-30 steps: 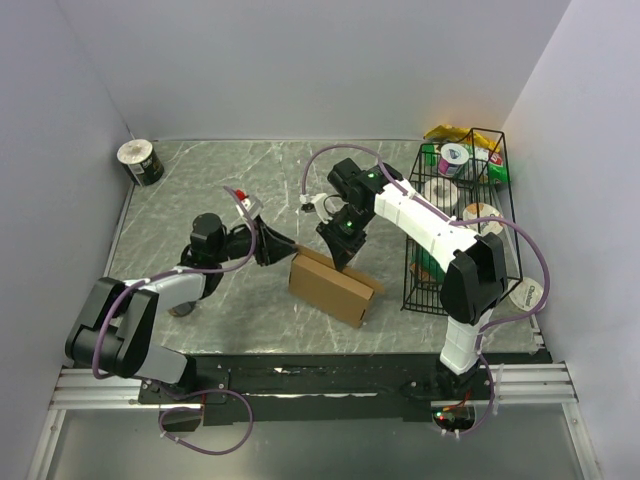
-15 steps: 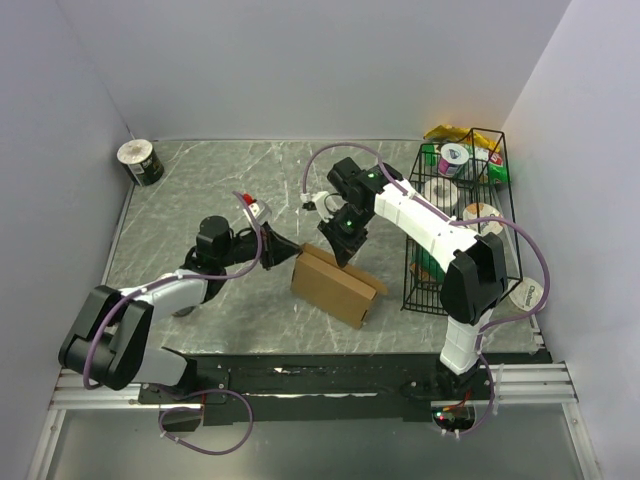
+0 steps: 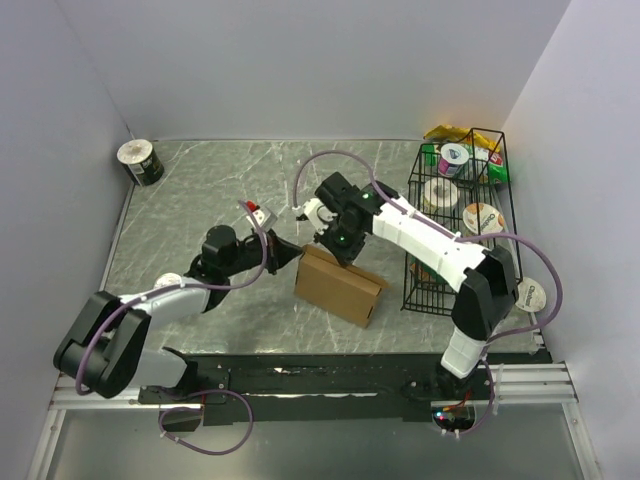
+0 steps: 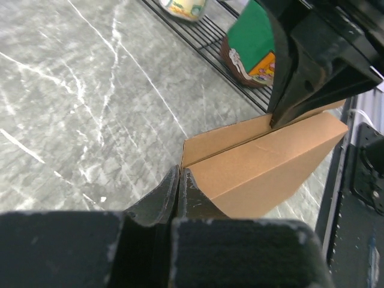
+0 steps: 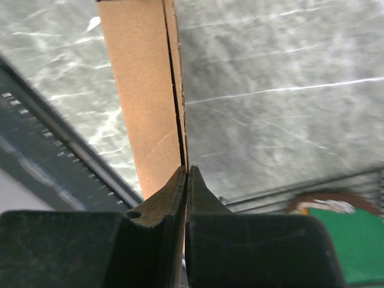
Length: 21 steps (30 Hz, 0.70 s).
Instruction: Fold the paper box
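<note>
**Both grippers are clenched at the paper box, mid-table.**

You have the paper box (image 3: 338, 287) standing on its long narrow side on the table (image 3: 200, 200), just toward 5 o'clock from the middle, with the black wire basket (image 3: 424, 300) near it at 3 o'clock. Your left gripper (image 3: 288, 258) meets the box's corner at 9 o'clock. Its fingers are pressed tight together, tips touching the seam there. From the left wrist view you cannot tell whether any cardboard sits between them. Your right gripper (image 3: 340, 258) comes down on the box's 12 o'clock edge. In the right wrist view a thin cardboard flap runs straight in between its closed fingertips, so it appears to be pinching that flap.
</note>
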Each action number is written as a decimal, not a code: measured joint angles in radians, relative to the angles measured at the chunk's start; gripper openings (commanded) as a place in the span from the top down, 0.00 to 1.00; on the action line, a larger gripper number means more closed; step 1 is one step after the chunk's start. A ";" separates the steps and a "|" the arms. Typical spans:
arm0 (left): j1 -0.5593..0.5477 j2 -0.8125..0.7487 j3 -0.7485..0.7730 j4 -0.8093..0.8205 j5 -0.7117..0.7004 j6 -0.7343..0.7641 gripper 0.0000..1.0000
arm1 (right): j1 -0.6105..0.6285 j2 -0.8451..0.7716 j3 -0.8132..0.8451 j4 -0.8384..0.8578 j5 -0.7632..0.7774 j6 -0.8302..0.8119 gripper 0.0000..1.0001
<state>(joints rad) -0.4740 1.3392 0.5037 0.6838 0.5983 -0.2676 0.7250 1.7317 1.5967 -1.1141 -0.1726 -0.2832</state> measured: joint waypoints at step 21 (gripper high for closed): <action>-0.028 -0.146 -0.140 0.072 -0.085 0.068 0.99 | -0.134 -0.451 -0.357 0.254 0.091 0.171 0.25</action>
<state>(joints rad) -0.5022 1.1927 0.3637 0.7555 0.5137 -0.1993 0.5915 1.2812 1.2396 -0.8604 -0.0818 -0.1123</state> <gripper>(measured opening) 0.023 0.759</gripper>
